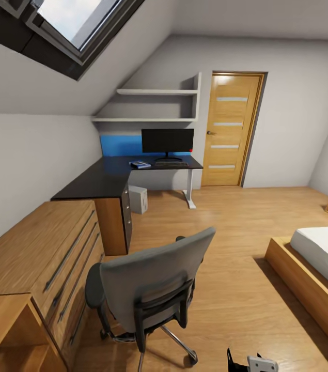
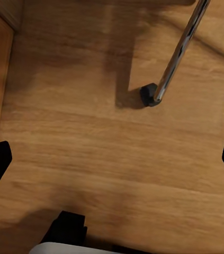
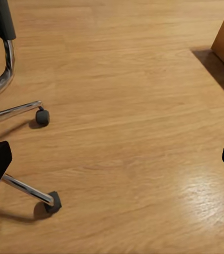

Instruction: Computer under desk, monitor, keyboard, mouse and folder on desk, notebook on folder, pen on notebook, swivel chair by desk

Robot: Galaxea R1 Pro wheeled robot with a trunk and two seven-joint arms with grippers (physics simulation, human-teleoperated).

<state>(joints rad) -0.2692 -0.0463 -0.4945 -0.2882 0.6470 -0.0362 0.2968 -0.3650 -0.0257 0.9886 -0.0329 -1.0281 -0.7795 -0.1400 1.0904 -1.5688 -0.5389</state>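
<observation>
The swivel chair (image 1: 151, 287) stands close in front of me with its grey back toward me, away from the desk (image 1: 102, 181). On the desk's far wing are the monitor (image 1: 167, 140), the keyboard (image 1: 170, 164) before it and a flat blue folder (image 1: 140, 165) to the keyboard's left. The computer (image 1: 138, 199) sits on the floor under the desk. Mouse, notebook and pen are too small to make out. My left gripper (image 2: 112, 159) hangs open over bare floor near a chrome chair leg (image 2: 178, 53). Beside the chair's casters (image 3: 43, 117), my right gripper (image 3: 112, 159) is open too.
A light wooden drawer unit (image 1: 45, 258) runs along the left wall up to the desk. The bed (image 1: 318, 268) lies at the right and a wooden door (image 1: 231, 129) is in the far wall. Open wood floor (image 1: 225, 227) stretches between chair, desk and bed.
</observation>
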